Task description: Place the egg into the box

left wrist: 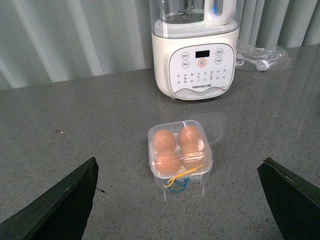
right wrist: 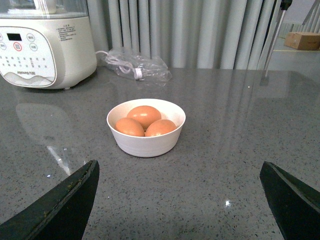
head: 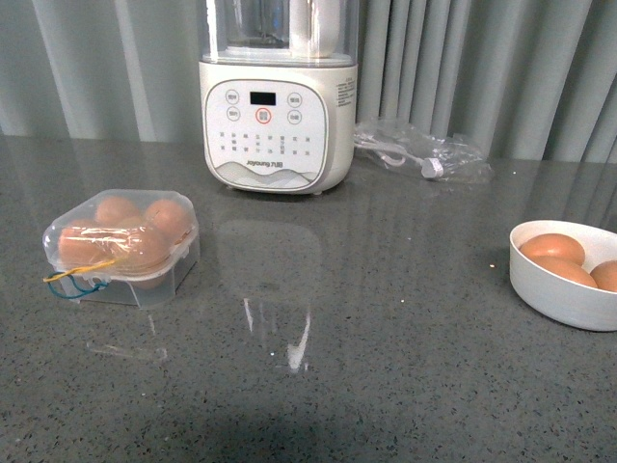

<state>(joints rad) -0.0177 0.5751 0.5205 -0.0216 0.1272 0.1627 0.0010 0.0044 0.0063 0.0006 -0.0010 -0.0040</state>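
Observation:
The clear plastic box (head: 122, 248) sits at the left of the grey counter, lid closed, with several brown eggs inside and blue and yellow bands at its front. It also shows in the left wrist view (left wrist: 179, 152). Three brown eggs lie in a white bowl; the top egg (right wrist: 144, 115) faces the right wrist camera, and the eggs also show in the front view (head: 551, 247). My left gripper (left wrist: 180, 200) is open and empty, well short of the box. My right gripper (right wrist: 180, 200) is open and empty, short of the bowl. Neither arm shows in the front view.
The white bowl (head: 554, 293) stands at the front view's right edge, also in the right wrist view (right wrist: 146, 143). A white blender-style appliance (head: 278, 106) stands at the back centre. A crumpled clear plastic bag (head: 419, 152) with a cable lies to its right. Grey curtains hang behind.

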